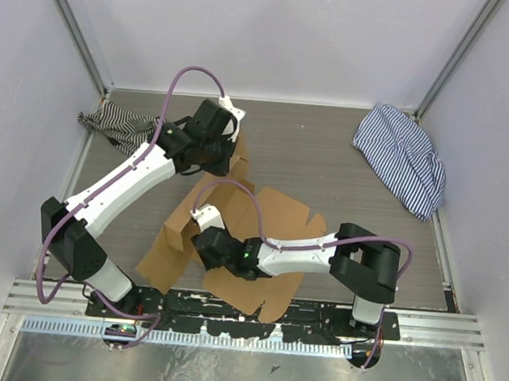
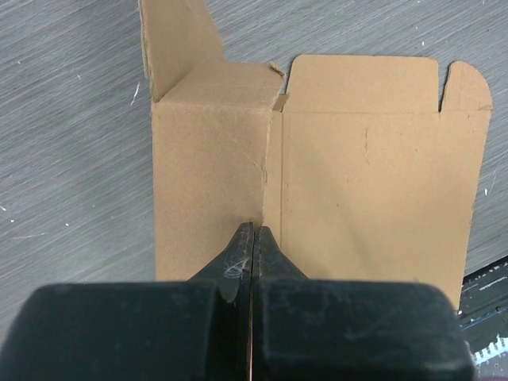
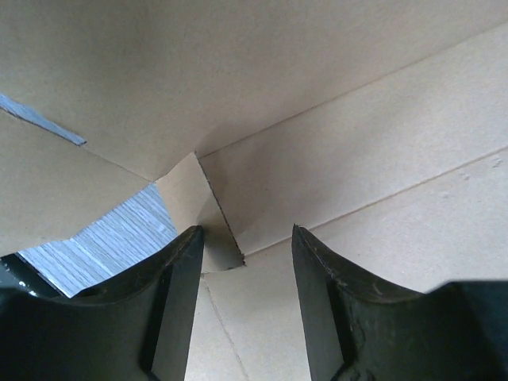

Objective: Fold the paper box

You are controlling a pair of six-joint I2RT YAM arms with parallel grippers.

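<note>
Overhead, a brown cardboard box [image 1: 279,210] lies part-folded at the middle of a grey wood-grain table [image 1: 329,152], most panels flat and its left side raised. Only this view shows both white-and-black arms reaching over it, and two striped cloths: a crumpled one [image 1: 109,124] in the far left corner and a blue-striped one [image 1: 402,159] at the far right. The left wrist view looks down on matte panels with sharp creases, rounded tab corners and one flap standing up. The left fingers [image 2: 238,266], black and tapered, are pressed tight together with their tips at a crease between two panels; whether a cardboard edge sits between them cannot be told. The right wrist view is filled with cardboard close up. The right fingers [image 3: 178,302] stand apart, clamping nothing, with a small rough-edged tab between them and a sliver of table showing through a gap at left.
</note>
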